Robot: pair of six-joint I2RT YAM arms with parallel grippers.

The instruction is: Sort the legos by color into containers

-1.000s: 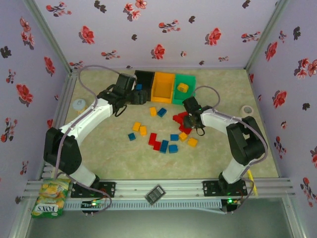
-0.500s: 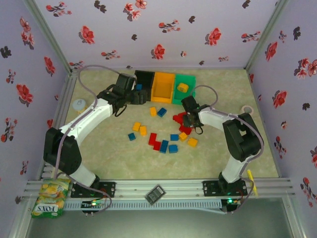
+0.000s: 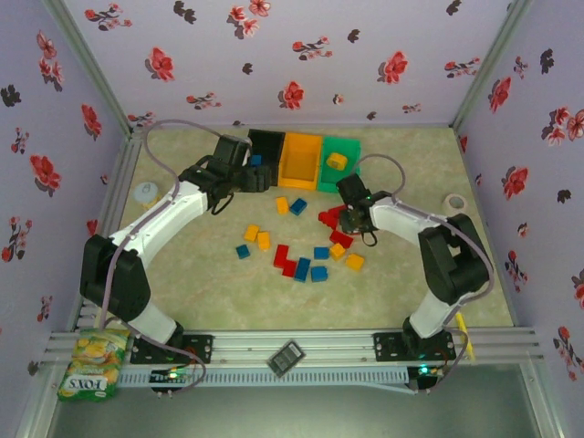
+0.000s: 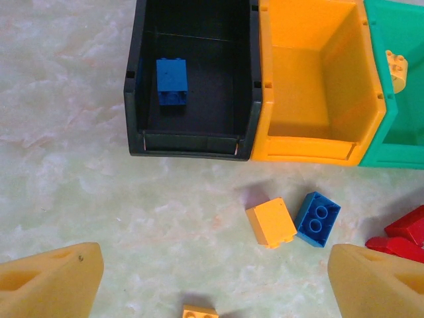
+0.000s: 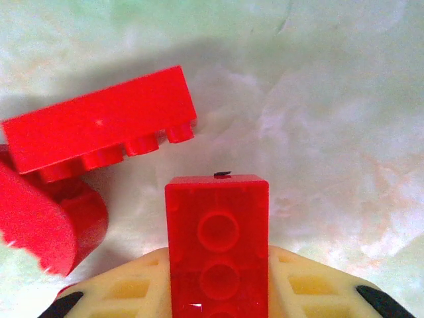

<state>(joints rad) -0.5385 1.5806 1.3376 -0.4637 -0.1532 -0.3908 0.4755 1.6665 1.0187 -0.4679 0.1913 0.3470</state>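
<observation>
Three containers stand in a row at the back: black [image 3: 265, 144], orange [image 3: 300, 161] and green [image 3: 340, 165]. A blue lego [image 4: 171, 81] lies in the black bin [image 4: 136, 79], and a yellow one [image 4: 397, 66] in the green bin [image 4: 397, 156]. My left gripper [image 4: 215, 285] is open over the table in front of the black bin, above a yellow brick [image 4: 271, 222] and a blue brick [image 4: 317, 219]. My right gripper [image 5: 217, 265] is shut on a red brick [image 5: 217, 232], beside other red bricks [image 5: 99, 136] at the pile [image 3: 336, 219].
Loose red, blue and yellow bricks [image 3: 297, 260] are scattered mid-table between the arms. A tape roll [image 3: 454, 202] lies at the right wall, a white disc [image 3: 144, 192] at the left wall, and a snack packet [image 3: 91, 363] on the front rail.
My right gripper has closed on the red brick at the pile. The left arm has stayed where it was, open.
</observation>
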